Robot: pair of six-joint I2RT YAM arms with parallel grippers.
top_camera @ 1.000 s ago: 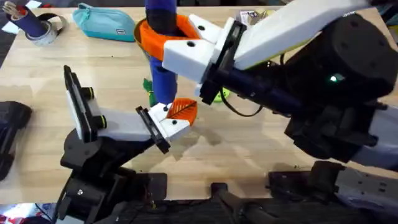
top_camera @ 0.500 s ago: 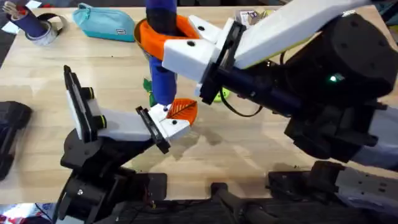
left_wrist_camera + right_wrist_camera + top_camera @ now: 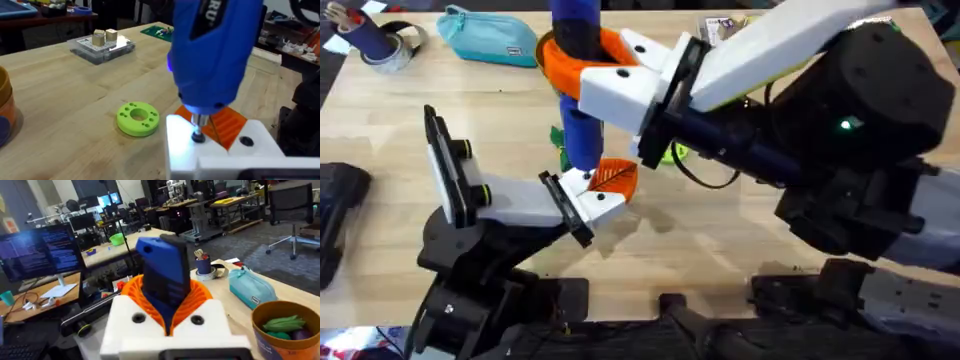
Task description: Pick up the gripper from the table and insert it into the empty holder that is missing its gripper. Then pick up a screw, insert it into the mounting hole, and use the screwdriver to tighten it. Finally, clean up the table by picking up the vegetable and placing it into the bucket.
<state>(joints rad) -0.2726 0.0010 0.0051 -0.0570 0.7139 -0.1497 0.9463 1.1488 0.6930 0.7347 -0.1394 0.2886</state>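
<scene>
My right gripper (image 3: 582, 55) (image 3: 167, 297) is shut on the blue screwdriver (image 3: 582, 130) (image 3: 162, 265) and holds it upright, orange pads around the handle. The screwdriver (image 3: 215, 50) has its metal tip pressed into a hole on top of the white holder (image 3: 590, 202) (image 3: 210, 150), which sits at the end of my left arm. The orange ribbed gripper (image 3: 615, 176) (image 3: 227, 122) sits in that holder beside the tip. A green vegetable (image 3: 557, 138) peeks out behind the screwdriver on the table (image 3: 720, 240). The mustard bucket (image 3: 270, 330) (image 3: 4, 107) holds green toy pieces.
A lime-green disc (image 3: 138, 118) (image 3: 678, 152) lies beyond the holder. A clear tray (image 3: 102, 46) sits farther back. The teal pouch (image 3: 485, 35) (image 3: 252, 287) and a tape roll with a blue cup (image 3: 370, 40) occupy the far left. My right arm spans the table's right half.
The right arm's body has shifted slightly left. The screwdriver stays upright with its tip on the holder, and the left arm has not moved.
</scene>
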